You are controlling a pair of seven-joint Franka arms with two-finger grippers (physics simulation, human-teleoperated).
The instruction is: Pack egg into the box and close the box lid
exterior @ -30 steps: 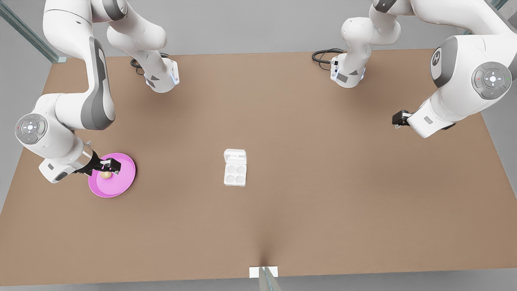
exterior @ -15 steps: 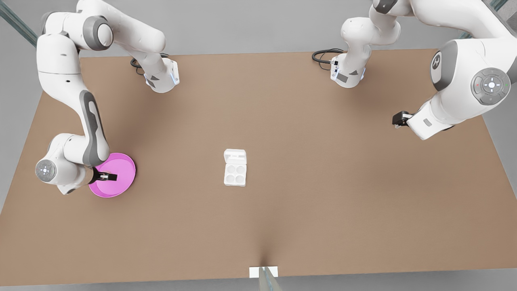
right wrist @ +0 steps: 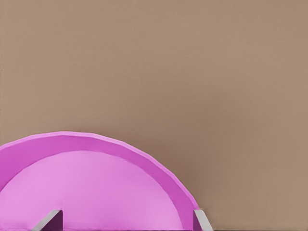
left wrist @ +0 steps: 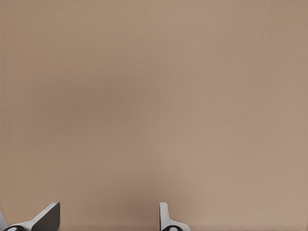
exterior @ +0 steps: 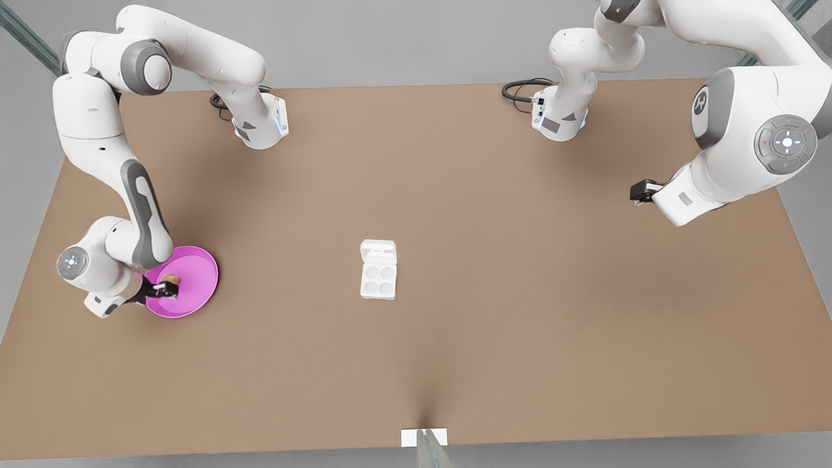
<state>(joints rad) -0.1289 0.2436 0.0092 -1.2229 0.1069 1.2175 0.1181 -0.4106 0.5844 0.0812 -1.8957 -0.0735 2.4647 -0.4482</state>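
Note:
The tan egg (exterior: 171, 280) lies on the pink plate (exterior: 195, 276) at the front view's left. My right gripper (exterior: 164, 290) hovers low over the plate right beside the egg, open; in the right wrist view its fingertips (right wrist: 50, 220) stand wide apart over the plate (right wrist: 96, 178) with nothing between them. The white box (exterior: 378, 279) sits mid-table with its four cups empty. The box lid (exterior: 378, 249) lies open, folded back on the far side. My left gripper (exterior: 641, 191) waits at the front view's right, open above bare table (left wrist: 154, 96).
The brown table (exterior: 520, 292) spreads wide around the box. Both arm bases (exterior: 260, 127) stand at the far edge with black cables (exterior: 520, 88). A white marker (exterior: 424, 437) sits at the near edge.
The right arm has folded down and its gripper has slid toward the front view's left over the plate. The egg, covered half a second ago, shows again. The left arm barely moved.

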